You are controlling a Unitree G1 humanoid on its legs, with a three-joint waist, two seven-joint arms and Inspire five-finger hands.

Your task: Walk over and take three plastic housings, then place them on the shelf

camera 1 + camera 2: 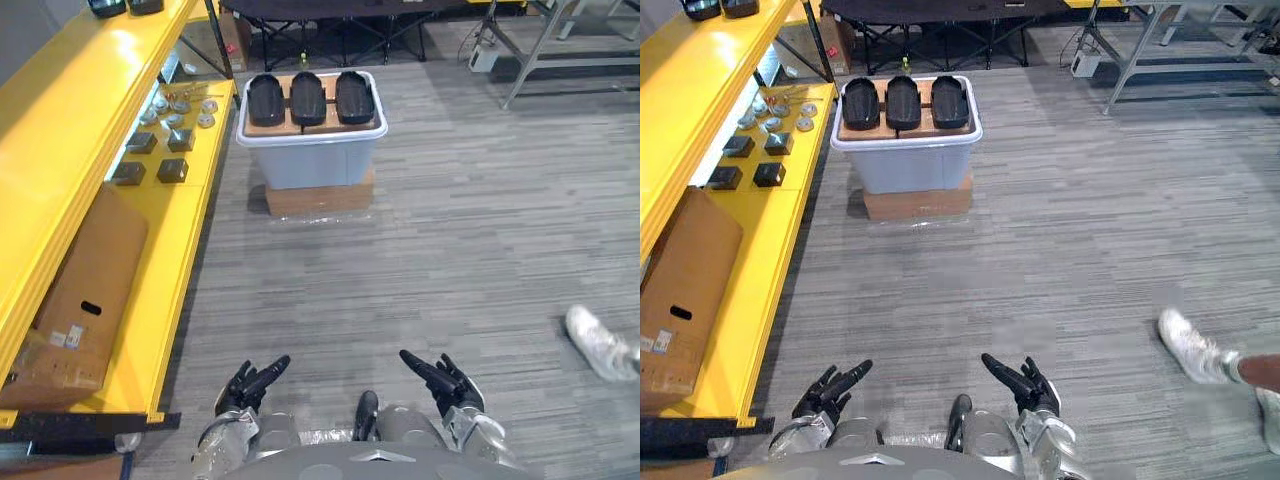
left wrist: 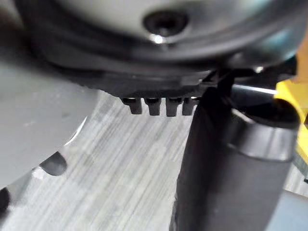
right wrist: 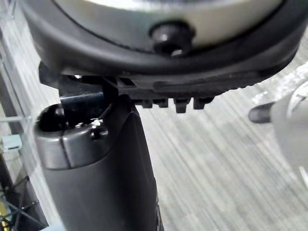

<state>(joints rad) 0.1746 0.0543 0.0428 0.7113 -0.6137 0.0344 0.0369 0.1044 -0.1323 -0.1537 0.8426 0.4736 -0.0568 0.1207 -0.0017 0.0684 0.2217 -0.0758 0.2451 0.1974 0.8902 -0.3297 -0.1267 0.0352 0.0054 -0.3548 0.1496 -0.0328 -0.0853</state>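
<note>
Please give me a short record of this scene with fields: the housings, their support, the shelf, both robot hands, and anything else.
housings: three plastic housings, black, side by side on cardboard
support: grey tub, ahead of the robot
shelf: yellow shelf on the robot's left, bearing small parts and a cardboard box
left: left robot hand open, empty, low
right: right robot hand open, empty, low
other: person's shoe at right
</note>
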